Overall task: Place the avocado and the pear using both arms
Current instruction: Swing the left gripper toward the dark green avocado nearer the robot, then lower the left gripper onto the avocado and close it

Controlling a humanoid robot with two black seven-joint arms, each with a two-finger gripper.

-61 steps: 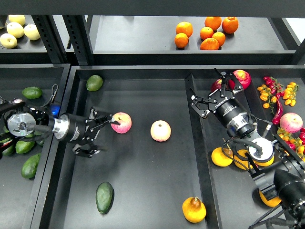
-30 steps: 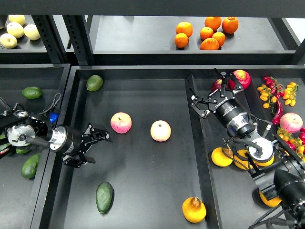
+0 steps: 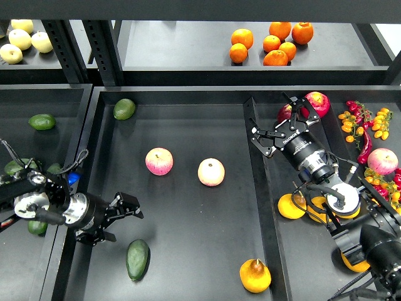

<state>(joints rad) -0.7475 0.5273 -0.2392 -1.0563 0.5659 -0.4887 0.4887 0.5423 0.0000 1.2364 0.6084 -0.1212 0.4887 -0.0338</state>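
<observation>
Change, left side: left gripper (image 3: 119,221) down and back from beside the pink-and-yellow apple (image 3: 159,161) a second ago, now low in the centre tray (image 3: 188,113), just up-left of the avocado (image 3: 137,259).
Change, right side: none to speak of; right gripper (image 3: 276,130) at the same spot over the tray divider (image 3: 260,188) in all three moments.
Meaning for the task: left arm apparently closing on the avocado, approach under way, no grasp yet; pear side not begun.
Avocado: dark green, lying on its side on the tray floor near the front left, untouched, apart from the fingers.
Pear: orange-yellow with russet top (image 3: 255,275), at the front of the centre tray, right of the avocado, well apart from both grippers.
Left arm pose: reaching in from the left edge across the tray wall, wrist tilted steeply down, fingers pointing mostly at the tray floor.
Left tool: fingers spread, nothing between them.
Right arm pose: rising from the lower right, forearm angled up-left over the pears (image 3: 292,205) in the right tray, gripper at its top end beside a red apple (image 3: 317,102).
Right tool: fingers splayed, empty.
Likely next need: left gripper lowering down-right over the avocado's short axis; right arm swinging down toward the pear.
</observation>
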